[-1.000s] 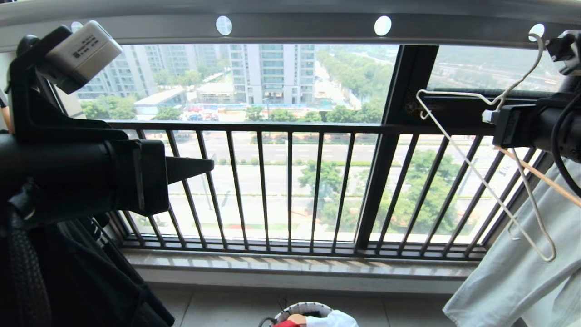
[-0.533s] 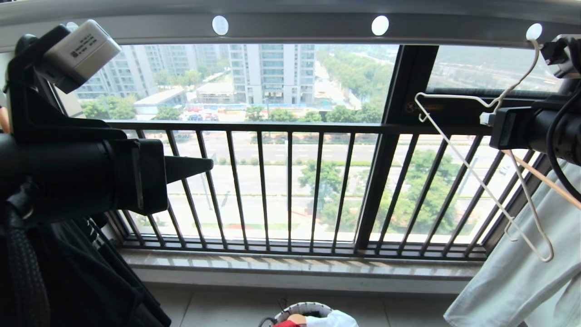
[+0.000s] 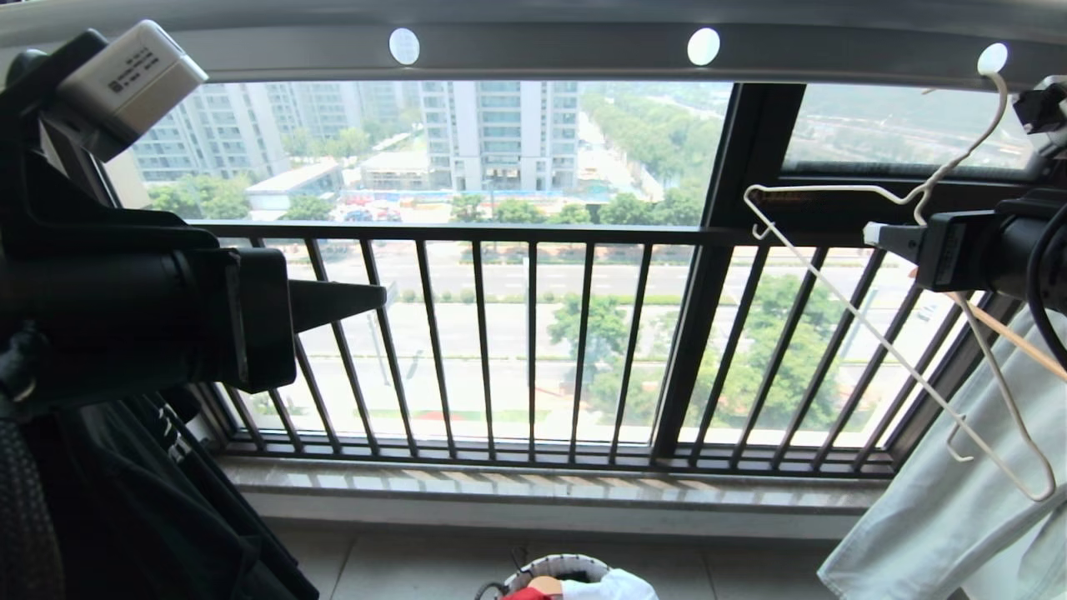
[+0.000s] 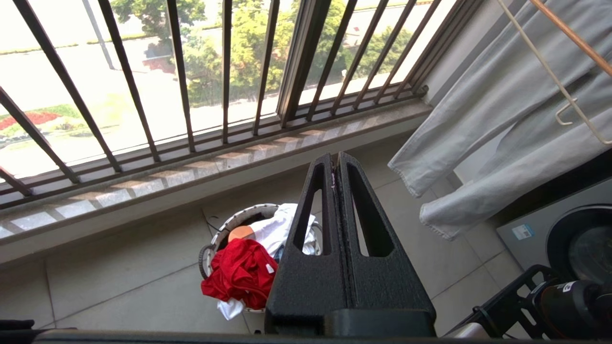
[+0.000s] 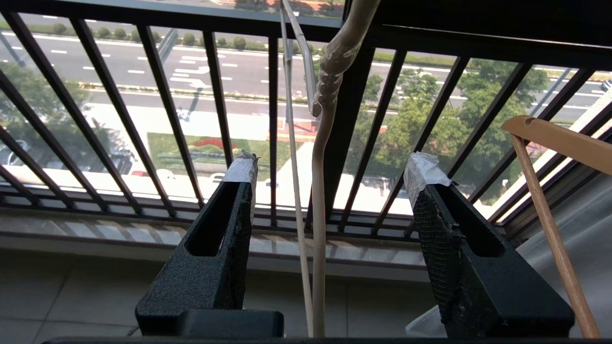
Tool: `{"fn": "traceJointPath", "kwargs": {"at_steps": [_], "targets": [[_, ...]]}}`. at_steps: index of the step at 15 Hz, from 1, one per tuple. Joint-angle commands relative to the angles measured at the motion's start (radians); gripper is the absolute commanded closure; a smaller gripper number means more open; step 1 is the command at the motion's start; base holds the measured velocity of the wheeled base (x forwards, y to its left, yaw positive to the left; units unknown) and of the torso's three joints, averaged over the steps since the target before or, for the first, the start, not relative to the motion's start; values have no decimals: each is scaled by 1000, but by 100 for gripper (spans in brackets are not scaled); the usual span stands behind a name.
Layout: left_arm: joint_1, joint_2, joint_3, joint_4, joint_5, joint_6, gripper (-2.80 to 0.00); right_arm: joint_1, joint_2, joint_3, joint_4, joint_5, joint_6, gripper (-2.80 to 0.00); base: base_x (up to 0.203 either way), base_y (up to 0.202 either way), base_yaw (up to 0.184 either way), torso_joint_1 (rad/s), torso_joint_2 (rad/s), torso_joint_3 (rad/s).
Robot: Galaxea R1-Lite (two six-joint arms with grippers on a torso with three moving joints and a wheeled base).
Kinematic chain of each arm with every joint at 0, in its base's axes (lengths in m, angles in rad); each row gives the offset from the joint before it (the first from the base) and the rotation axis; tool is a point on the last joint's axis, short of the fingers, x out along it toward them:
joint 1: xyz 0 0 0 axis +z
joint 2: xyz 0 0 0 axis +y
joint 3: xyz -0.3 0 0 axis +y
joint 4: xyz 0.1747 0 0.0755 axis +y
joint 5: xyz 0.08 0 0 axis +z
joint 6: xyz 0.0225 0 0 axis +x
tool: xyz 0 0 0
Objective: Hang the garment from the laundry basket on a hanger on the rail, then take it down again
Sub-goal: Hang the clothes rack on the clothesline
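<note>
The whitish wire hanger (image 3: 817,188) hangs by its hook from the rightmost hole of the grey rail (image 3: 542,50), tilted and bare. My right gripper (image 3: 884,235) is open, its taped fingertips apart on either side of the hanger's neck wires (image 5: 318,200) without touching them. At the left, my left gripper (image 3: 367,302) is held level and shut on nothing (image 4: 334,160). On the floor below, the red garment (image 4: 239,272) lies crumpled over the edge of the laundry basket (image 4: 229,222), with white clothes beside it. The head view catches only the basket's rim (image 3: 550,565).
A pale grey-green garment (image 3: 942,517) hangs on a wooden hanger (image 5: 550,138) at the far right, close to my right arm. A black garment (image 3: 167,517) hangs at the left. The dark railing (image 3: 533,333) stands ahead, and a washing machine (image 4: 573,239) is low on the right.
My right gripper has opened and let go of the hanger's neck. The hanger now hangs free from the rail hole and its lower end has swung a little to the right.
</note>
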Motion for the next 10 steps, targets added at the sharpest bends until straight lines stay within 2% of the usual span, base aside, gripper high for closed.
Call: {"fn": "traceJointPath", "kwargs": {"at_steps": [1, 6, 10], "targets": [[0, 4, 3, 0, 0, -1, 0, 1, -79, 47, -2, -1, 0, -280, 0, 0, 0, 0, 0, 0], [-1, 7, 6, 2, -1, 2, 0, 6, -309, 151, 6, 5, -1, -280, 0, 0, 0, 0, 0, 0], [-3, 15, 15, 6, -4, 10, 0, 11, -519, 152, 131, 68, 3, -280, 0, 0, 0, 0, 0, 0]]}}
